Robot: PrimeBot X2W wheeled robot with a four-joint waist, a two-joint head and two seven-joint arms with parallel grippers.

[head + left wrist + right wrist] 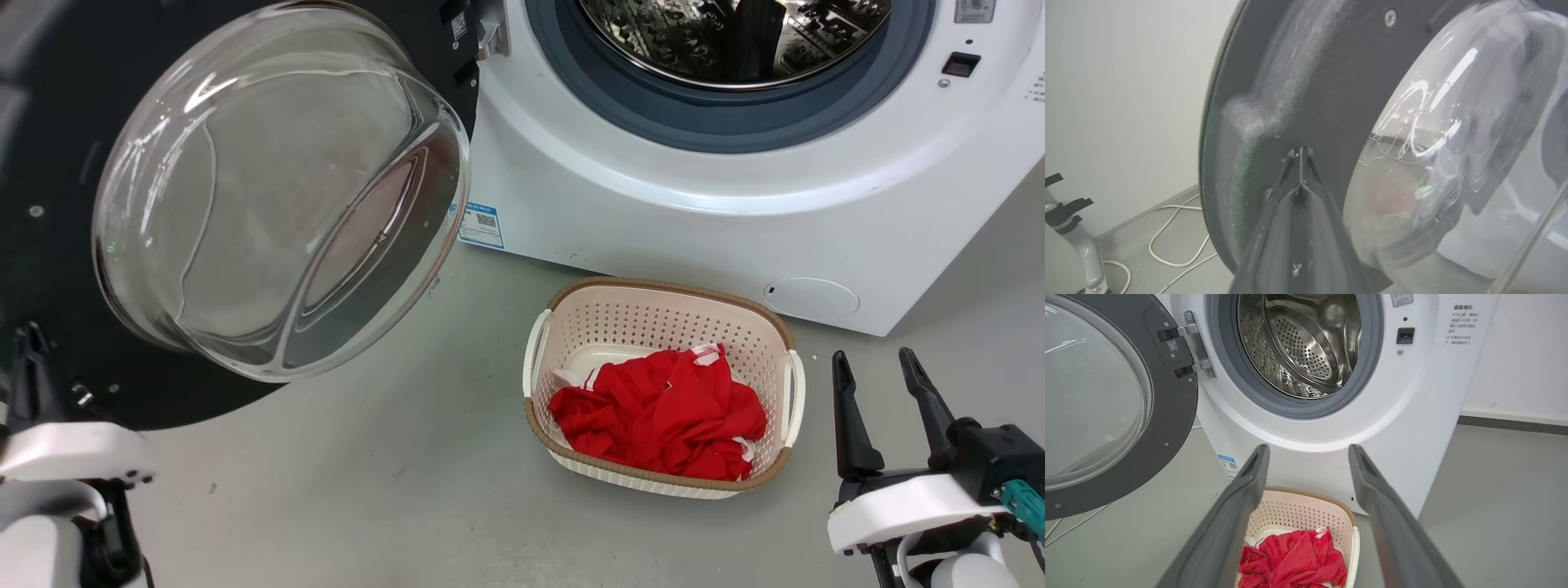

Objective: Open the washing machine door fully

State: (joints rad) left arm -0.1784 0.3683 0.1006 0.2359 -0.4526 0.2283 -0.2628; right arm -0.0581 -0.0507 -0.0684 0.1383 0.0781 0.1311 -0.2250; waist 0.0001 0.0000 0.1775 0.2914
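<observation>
Door (pixel 277 188) stands wide, closed left end effector (pixel 1300 155) by its inner face.

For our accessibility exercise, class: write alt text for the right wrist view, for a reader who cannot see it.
A white washing machine stands with its round door swung open at the left, baring the steel drum. Below, the open right gripper frames a cream basket holding red cloth.

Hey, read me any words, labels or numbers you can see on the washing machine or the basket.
Nothing reads clearly.
Blue-and-white sticker, low on the washing machine front: QR code, print too small.
White label on the washing machine door: QR code, unreadable.
Printed lines on the machine's upper right: blurred.
</observation>
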